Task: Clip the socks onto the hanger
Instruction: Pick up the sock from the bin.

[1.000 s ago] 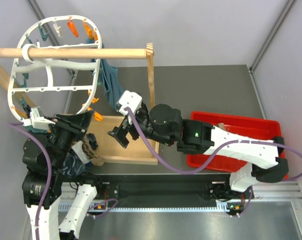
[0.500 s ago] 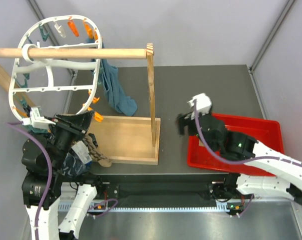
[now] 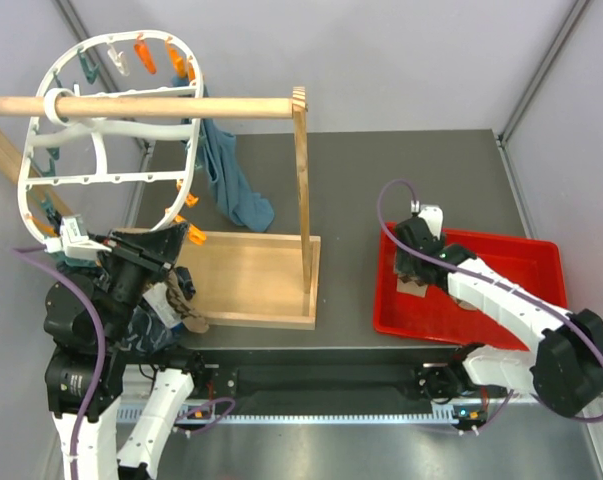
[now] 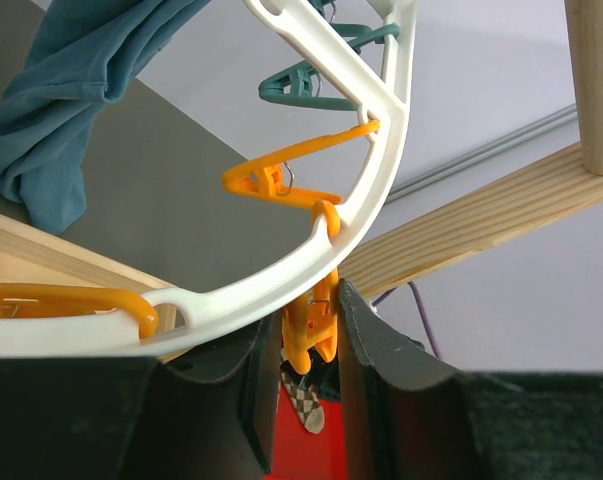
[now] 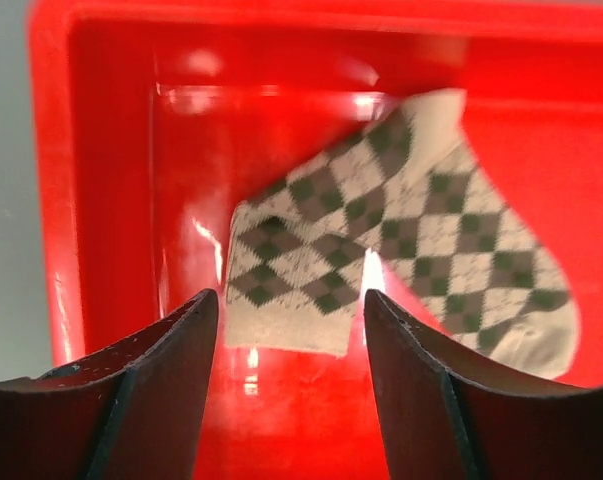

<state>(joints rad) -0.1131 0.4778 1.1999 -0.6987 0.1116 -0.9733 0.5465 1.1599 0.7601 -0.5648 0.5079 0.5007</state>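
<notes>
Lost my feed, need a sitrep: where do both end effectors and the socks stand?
Left end effector closed on orange peg at hanger rim. Right end effector open over sock in red tray. Nothing between it and the sock.

Lab: bare grey booth (image 3: pixel 381 60), aluminium framing (image 3: pixel 581 385)

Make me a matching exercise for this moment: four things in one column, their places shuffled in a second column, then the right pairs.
1. brown-beige argyle fabric sock
2. dark teal cloth
3. white oval plastic hanger
4. orange plastic peg

A. ringed around the horizontal wooden rod
B. lying in the red plastic tray
C. gripped by the left tool
D. dangling beside the upright wooden post

Pairs: 1-B, 2-D, 3-A, 4-C
</notes>
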